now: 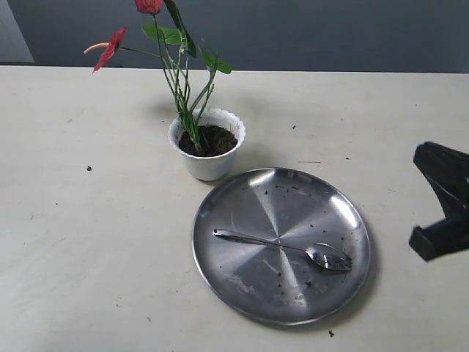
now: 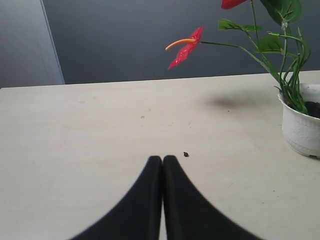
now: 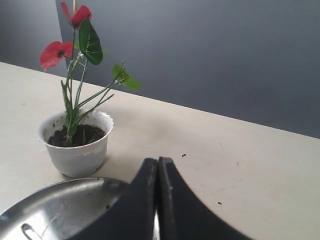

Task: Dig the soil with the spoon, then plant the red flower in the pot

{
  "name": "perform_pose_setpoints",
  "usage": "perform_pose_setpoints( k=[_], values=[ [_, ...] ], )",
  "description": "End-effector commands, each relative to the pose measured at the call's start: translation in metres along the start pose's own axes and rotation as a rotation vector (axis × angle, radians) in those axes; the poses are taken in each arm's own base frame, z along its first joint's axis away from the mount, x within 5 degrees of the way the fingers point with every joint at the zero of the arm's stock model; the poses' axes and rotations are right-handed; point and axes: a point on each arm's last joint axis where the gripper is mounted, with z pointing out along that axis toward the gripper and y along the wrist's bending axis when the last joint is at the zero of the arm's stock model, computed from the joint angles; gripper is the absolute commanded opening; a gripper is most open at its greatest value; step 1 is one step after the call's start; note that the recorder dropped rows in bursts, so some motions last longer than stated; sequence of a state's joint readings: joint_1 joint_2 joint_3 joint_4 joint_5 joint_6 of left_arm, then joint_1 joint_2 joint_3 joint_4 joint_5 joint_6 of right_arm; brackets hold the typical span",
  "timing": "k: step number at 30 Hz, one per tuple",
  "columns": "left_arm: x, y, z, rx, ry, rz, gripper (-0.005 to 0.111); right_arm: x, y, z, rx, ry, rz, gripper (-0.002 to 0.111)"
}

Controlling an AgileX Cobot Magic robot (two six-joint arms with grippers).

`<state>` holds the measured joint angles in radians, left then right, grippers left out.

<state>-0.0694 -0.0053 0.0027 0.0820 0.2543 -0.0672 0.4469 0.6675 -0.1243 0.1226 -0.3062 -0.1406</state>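
The red flower (image 1: 110,45) stands upright with its green stems in the soil (image 1: 214,140) of the white scalloped pot (image 1: 210,158). The silver spoon (image 1: 282,248) lies flat on the steel plate (image 1: 249,209), bowl to the right, with soil crumbs on it. My right gripper (image 1: 443,209) moves high over the right edge of the table, shut and empty (image 3: 158,161), facing the pot (image 3: 77,150) and the flower (image 3: 56,52). My left gripper (image 2: 162,159) is shut on nothing, high over bare table, with the flower (image 2: 187,47) and the pot (image 2: 302,130) ahead; it is outside the exterior view.
The large round steel plate (image 3: 65,205) lies in front of the pot, near the table's front edge. Small soil crumbs (image 1: 89,168) dot the beige table (image 1: 88,242). A dark grey wall (image 1: 330,33) rises behind the table's far edge.
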Motion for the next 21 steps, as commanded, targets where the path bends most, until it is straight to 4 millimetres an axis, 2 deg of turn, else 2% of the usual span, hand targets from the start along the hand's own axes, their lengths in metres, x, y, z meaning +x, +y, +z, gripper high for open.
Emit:
perform_pose_setpoints(
  k=[1, 4, 21],
  values=[
    [-0.001, 0.000, 0.000, 0.004, -0.006, 0.002, 0.002, 0.026, -0.002, -0.023, 0.014, -0.044, -0.023, 0.000],
    [-0.001, 0.000, 0.000, 0.004, -0.006, 0.002, 0.002, 0.031, -0.005, -0.030, 0.045, 0.012, -0.013, 0.000],
    [-0.001, 0.000, 0.000, 0.004, -0.006, 0.002, 0.002, 0.012, -0.021, -0.059, 0.296, -0.266, -0.012, 0.000]
  ],
)
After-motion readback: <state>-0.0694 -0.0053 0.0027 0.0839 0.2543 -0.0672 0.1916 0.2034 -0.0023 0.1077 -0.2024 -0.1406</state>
